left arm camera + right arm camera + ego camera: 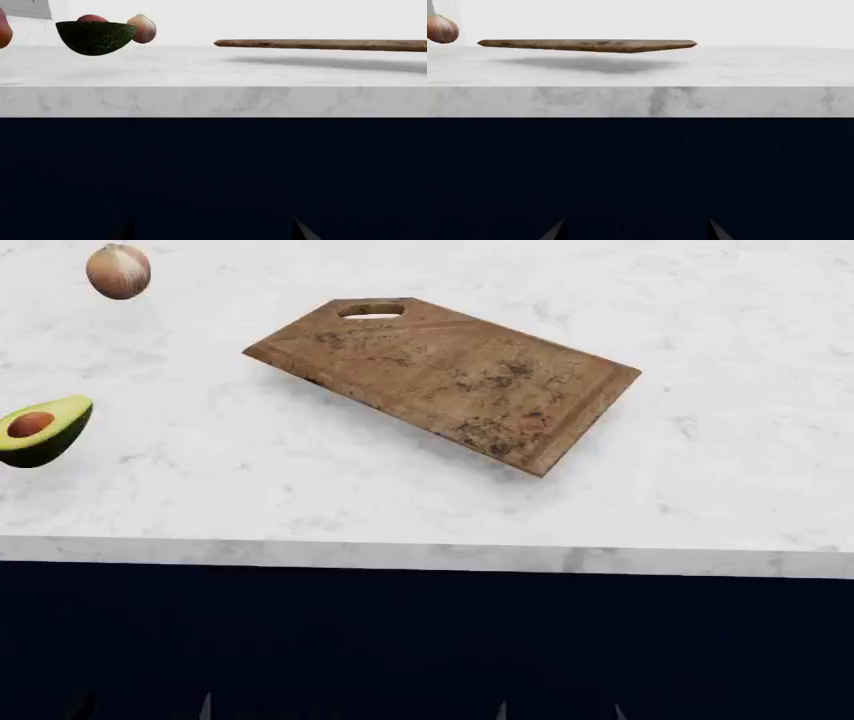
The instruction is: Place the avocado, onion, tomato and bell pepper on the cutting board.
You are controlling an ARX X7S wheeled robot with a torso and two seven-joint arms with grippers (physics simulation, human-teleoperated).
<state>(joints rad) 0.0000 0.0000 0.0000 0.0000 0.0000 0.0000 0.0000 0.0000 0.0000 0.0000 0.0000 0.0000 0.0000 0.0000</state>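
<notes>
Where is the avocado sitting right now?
In the head view the avocado lies cut side up on the white marble counter at the far left edge, nearer the front edge than the onion and well left of the empty cutting board.

Marble counter point(747, 490); board point(447, 380), avocado point(40, 430), onion point(119, 271)

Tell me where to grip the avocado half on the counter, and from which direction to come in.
Grip the avocado across its dark rounded skin just under the cut rim, coming from above with the left gripper. It sits skin-down with the flat flesh and pit facing up, so the top face offers nothing to pinch. It stands clear of the onion, so the fingers probably have room.
</notes>
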